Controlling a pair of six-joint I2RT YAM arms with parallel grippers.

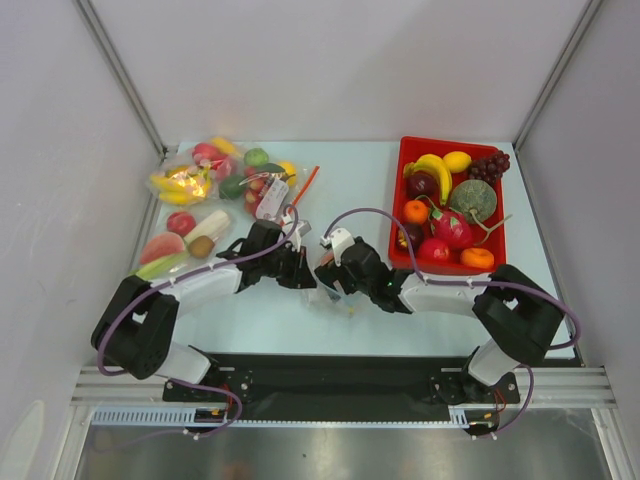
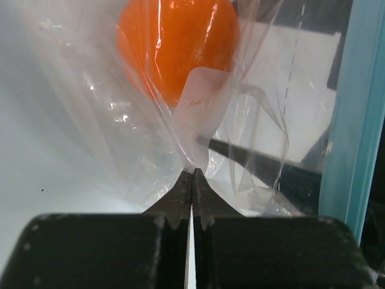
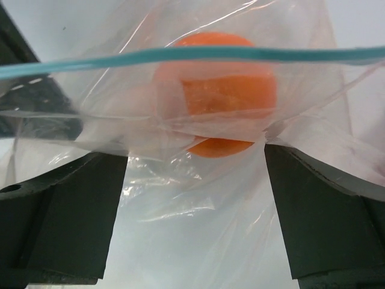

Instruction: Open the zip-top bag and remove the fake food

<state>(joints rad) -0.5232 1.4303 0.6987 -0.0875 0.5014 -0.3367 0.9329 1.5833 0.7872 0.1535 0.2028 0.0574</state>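
Where the two arms meet at mid-worktop [image 1: 250, 325], the zip-top bag [image 2: 108, 120] lies between them. The left claw [image 2: 192, 173] is fully closed, pinching a fold of clear film. The right claw [image 3: 195, 153] is spread wide, with a finger on either side of the bag and film draped across, gripping nothing. The blue-green zip strip [image 3: 180, 55] crosses above. Fake food [image 2: 174, 42]: one orange piece, inside the bag.

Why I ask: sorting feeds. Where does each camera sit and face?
Top external: above and behind the bases, facing down at the table; both arms show.
Left wrist: faces along the shut left gripper pinching the zip-top bag.
Right wrist: faces through the open right gripper at the zip strip.
Both wrist views share the bagged orange fruit.
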